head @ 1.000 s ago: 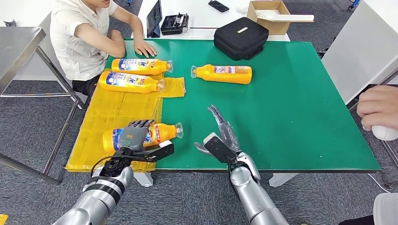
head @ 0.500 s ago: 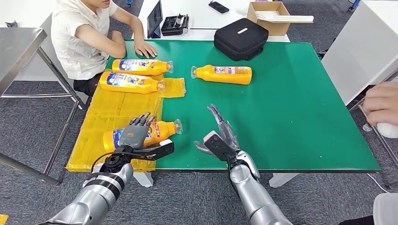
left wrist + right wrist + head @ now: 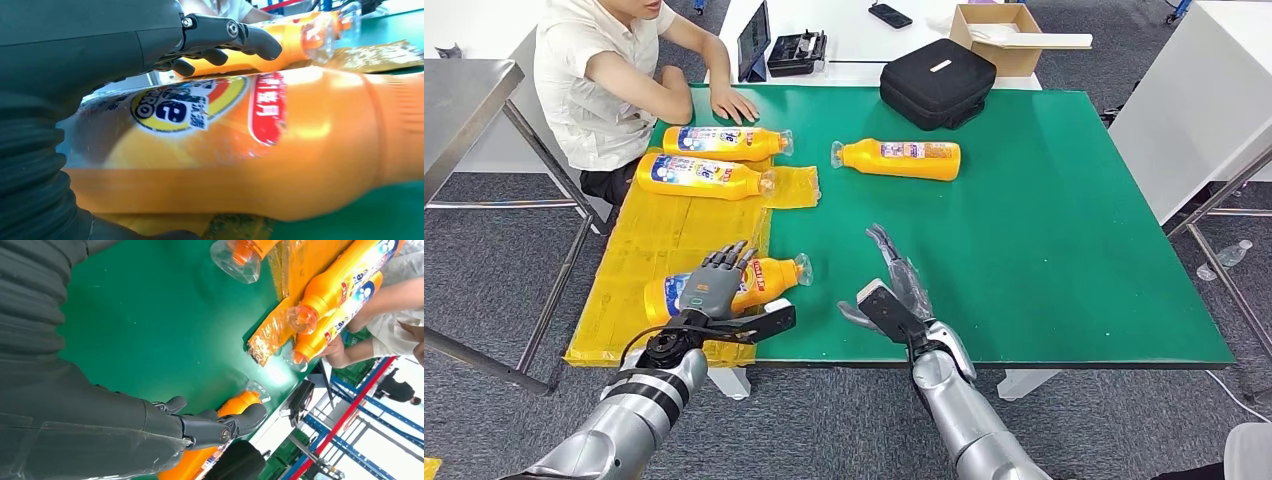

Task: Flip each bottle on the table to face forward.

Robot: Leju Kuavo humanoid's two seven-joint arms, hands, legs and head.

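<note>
Several orange bottles lie on their sides on the green table (image 3: 1024,250). The nearest bottle (image 3: 764,280) rests on a yellow sheet (image 3: 654,250), cap to the right, its blue and red label (image 3: 200,105) turned up. My left hand (image 3: 707,285) hovers over its middle with fingers (image 3: 225,35) spread and lifted off it, holding nothing. My right hand (image 3: 892,285) is open over bare green to the right of that bottle, fingers (image 3: 220,426) stretched forward. Two bottles (image 3: 724,142) (image 3: 696,173) lie at the far left. Another bottle (image 3: 902,158) lies mid-table.
A person in a white shirt sits at the far left corner, one hand (image 3: 732,103) flat on the table. A black bag (image 3: 937,82) stands at the back edge, with a cardboard box (image 3: 1004,30) and a tablet (image 3: 754,40) behind it. A steel table (image 3: 464,100) stands to the left.
My left hand's fingers, curled on the near bottle a second ago, have lifted and spread. A person's hand at the right edge has withdrawn from the picture. The right hand has stayed put.
</note>
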